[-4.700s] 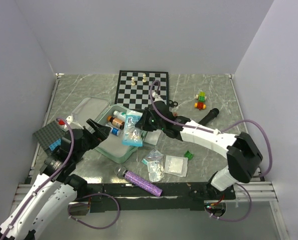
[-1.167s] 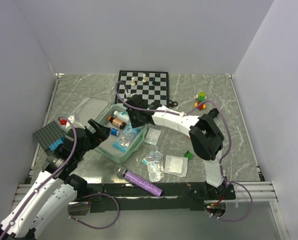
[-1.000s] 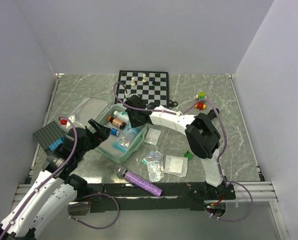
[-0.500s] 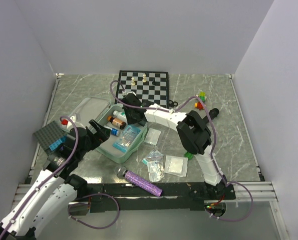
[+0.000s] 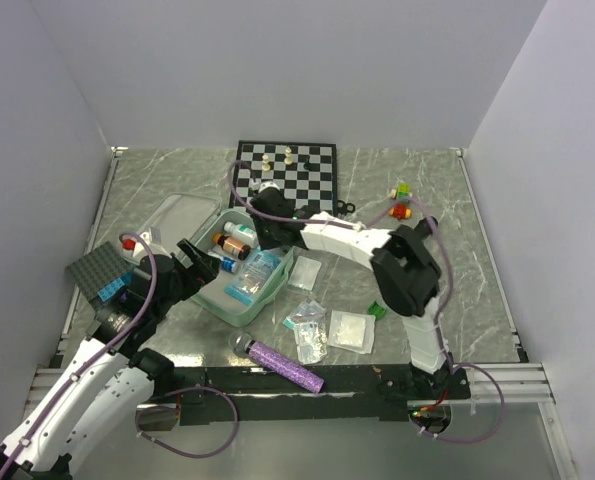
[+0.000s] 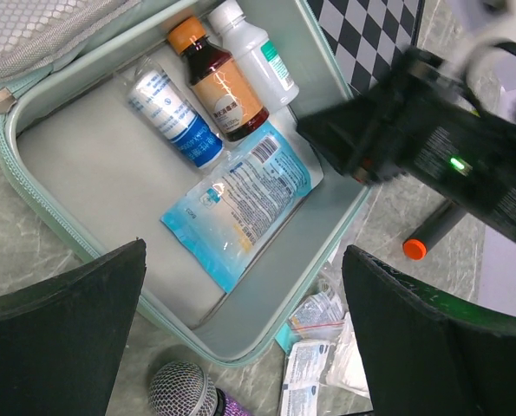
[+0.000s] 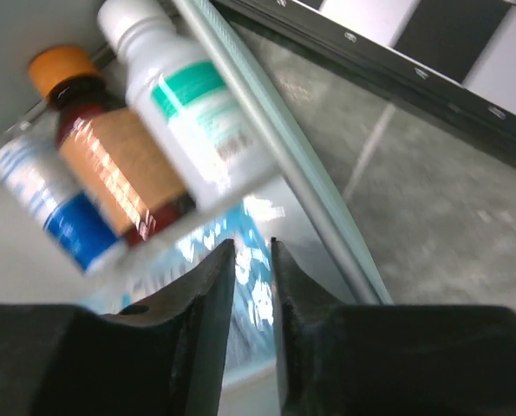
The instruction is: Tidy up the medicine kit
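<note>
The mint-green medicine kit (image 5: 220,300) lies open at centre left, its lid (image 5: 175,214) flat behind it. Inside lie a blue packet (image 6: 240,199), a brown bottle with an orange cap (image 6: 216,82), a white bottle (image 6: 256,54) and a blue-and-white tube (image 6: 173,108). My right gripper (image 5: 262,226) hovers at the kit's far right corner, jaws almost together and empty; its view shows the white bottle (image 7: 184,113), the kit wall (image 7: 275,147) and the packet beyond. My left gripper (image 6: 249,347) is wide open above the kit's near side.
A chessboard (image 5: 284,172) with a few pieces lies behind the kit. A purple microphone (image 5: 277,362), clear sachets (image 5: 307,332) and white packets (image 5: 349,330) lie in front. A dark studded plate (image 5: 99,272) sits at the left. A black cylinder (image 5: 417,224) and coloured bricks (image 5: 401,192) are at the right.
The blue packet, held by my right gripper 4.7 s ago, now lies in the kit. The right gripper has shifted toward the far corner and its elbow swung. The left arm is still.
</note>
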Motion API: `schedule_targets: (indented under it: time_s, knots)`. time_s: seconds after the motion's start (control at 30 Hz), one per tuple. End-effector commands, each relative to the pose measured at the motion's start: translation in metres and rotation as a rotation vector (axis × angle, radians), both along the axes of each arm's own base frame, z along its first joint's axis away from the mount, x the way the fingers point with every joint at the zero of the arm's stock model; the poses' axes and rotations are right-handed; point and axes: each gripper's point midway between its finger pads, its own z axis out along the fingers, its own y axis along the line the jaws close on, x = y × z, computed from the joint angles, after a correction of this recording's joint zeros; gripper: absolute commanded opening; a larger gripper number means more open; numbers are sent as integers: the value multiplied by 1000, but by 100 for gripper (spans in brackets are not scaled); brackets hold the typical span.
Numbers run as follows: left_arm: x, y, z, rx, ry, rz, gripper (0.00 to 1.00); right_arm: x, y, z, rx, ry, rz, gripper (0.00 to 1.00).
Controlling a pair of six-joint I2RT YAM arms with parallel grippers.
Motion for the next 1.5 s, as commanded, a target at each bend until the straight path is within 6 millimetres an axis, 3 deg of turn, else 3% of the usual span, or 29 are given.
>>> schedule_targets:
  time_s: [0.0, 0.1, 0.23, 0.33, 0.53, 0.57, 0.6, 0.63, 0.7, 0.77, 0.87, 1.07, 1.47]
  knots:
    - [5, 3, 18, -3, -55, 17, 99, 2, -7, 113, 194, -209, 0, 35]
    - [6, 4, 22, 9, -59, 22, 99, -9, -23, 143, 217, -254, -18, 41]
    - [7, 6, 25, 13, -68, 29, 99, -29, -58, 159, 238, -300, -60, 45]
    - [7, 2, 20, 2, -67, 13, 99, -54, -84, 134, 228, -280, -66, 55]
    - [5, -17, 13, -34, -55, -83, 99, -144, -121, 55, 184, -52, 77, 66]
    - [5, -19, 9, -38, -46, -86, 99, -160, -127, 48, 191, -51, 98, 68]
    - [5, -19, 7, -42, -41, -85, 99, -169, -128, 57, 239, -97, 117, 72]
    - [5, -20, 6, -46, -40, -86, 99, -179, -131, 48, 235, -94, 121, 75]
    - [8, -22, 3, -47, -33, -86, 99, -190, -138, 43, 249, -100, 132, 84]
    - [11, -23, 1, -45, -27, -87, 99, -193, -148, 27, 197, -63, 102, 86]
    - [14, -27, -1, -37, -5, -94, 99, -199, -145, 16, 152, -24, 123, 86]
    - [15, -29, -9, -42, 28, -92, 98, -200, -130, 6, 88, -15, 112, 81]
    - [9, -23, -22, -33, 49, -73, 99, -194, -130, -25, -15, 51, 34, 77]
